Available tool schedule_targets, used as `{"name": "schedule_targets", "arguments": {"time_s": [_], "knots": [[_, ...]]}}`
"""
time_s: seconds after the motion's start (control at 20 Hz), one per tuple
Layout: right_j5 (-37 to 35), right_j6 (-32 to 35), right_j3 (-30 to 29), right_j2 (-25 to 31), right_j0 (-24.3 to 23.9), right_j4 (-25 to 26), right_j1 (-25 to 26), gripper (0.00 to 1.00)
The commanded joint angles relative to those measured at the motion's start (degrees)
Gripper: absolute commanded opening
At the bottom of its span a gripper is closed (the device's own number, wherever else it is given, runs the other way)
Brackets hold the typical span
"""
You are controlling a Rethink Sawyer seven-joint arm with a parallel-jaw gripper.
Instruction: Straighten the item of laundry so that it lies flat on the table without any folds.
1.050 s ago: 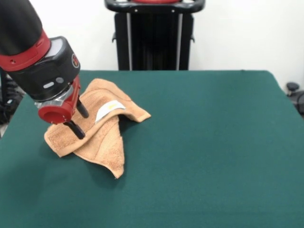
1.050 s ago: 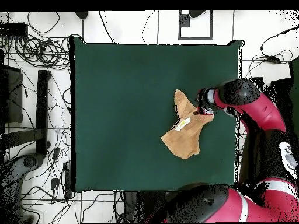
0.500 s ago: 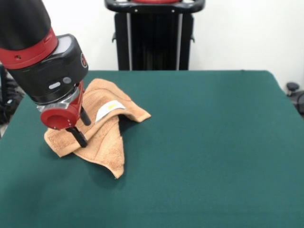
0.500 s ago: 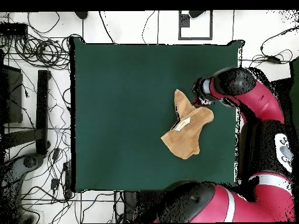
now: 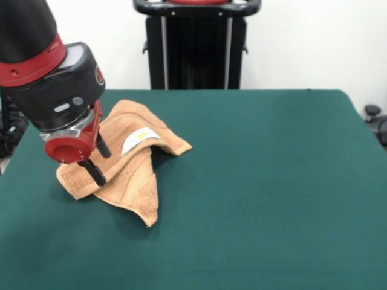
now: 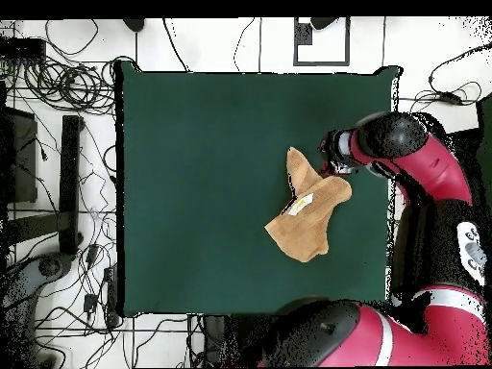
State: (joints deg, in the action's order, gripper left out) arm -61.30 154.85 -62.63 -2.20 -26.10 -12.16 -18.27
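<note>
From the front I see my gripper point(image 5: 97, 160) over the towel's point(image 5: 130, 172) left end, its two black fingers point(image 5: 92, 172) spread apart. The nearer tip is well above the cloth; it doesn't touch. The wrist housing hides the towel's corner behind the fingers. To the right of them the towel lies crumpled and folded on the green table point(image 5: 260, 181), white label point(image 5: 139, 140) showing. Overhead, the arm covers the fingers.

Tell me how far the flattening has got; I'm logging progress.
Nothing looks finished: the towel lies crumpled with folded layers on the table. The open gripper is over its left edge, gripping nothing. Grasping and spreading it flat remain.
</note>
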Motion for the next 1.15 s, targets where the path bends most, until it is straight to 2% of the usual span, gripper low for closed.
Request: {"name": "schedule_targets", "arguments": {"time_s": [0.05, 0.25, 0.55, 0.85, 1.15], "knots": [[-3.7, -7.1, -4.4, 7.5, -1.0, 0.8, 6.1, 1.00], [0.4, -7.2, -6.5, 10.6, -2.1, -1.5, 8.0, 1.00], [4.7, -5.8, -9.6, 12.9, -3.1, -2.9, 8.1, 1.00], [4.3, -6.3, -7.5, 13.7, -3.9, -1.7, 9.9, 1.00], [4.3, -6.1, -8.6, 14.0, -4.2, -0.8, 8.9, 1.00]]}}
